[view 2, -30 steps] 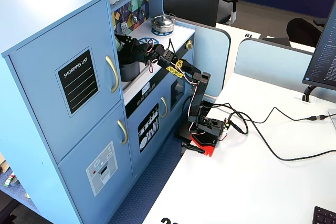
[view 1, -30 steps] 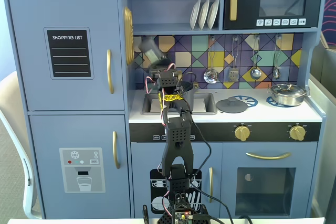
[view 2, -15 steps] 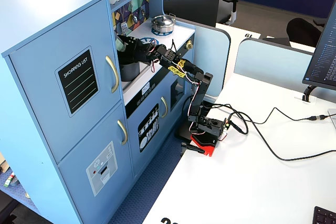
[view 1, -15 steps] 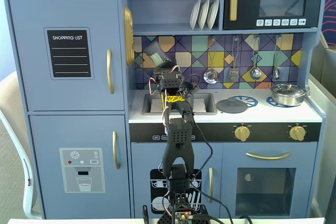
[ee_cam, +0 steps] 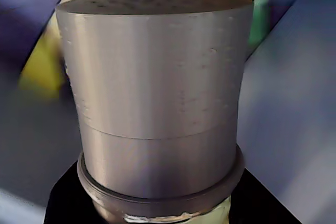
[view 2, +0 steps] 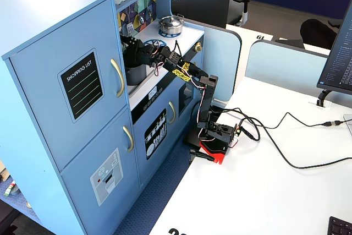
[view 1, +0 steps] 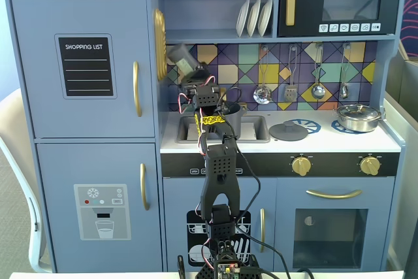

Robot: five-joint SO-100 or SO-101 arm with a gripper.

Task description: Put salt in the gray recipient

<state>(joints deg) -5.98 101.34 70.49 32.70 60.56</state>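
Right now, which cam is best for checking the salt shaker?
The wrist view: the salt shaker fills the frame, cap sharp, with a sliver of pale label at the bottom. In a fixed view from the front it is small and tilted above the gripper. In the side fixed view I can't make it out.

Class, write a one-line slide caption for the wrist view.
Close-up of the salt shaker's wide gray cap filling the frame, the tiled backsplash blurred behind it.
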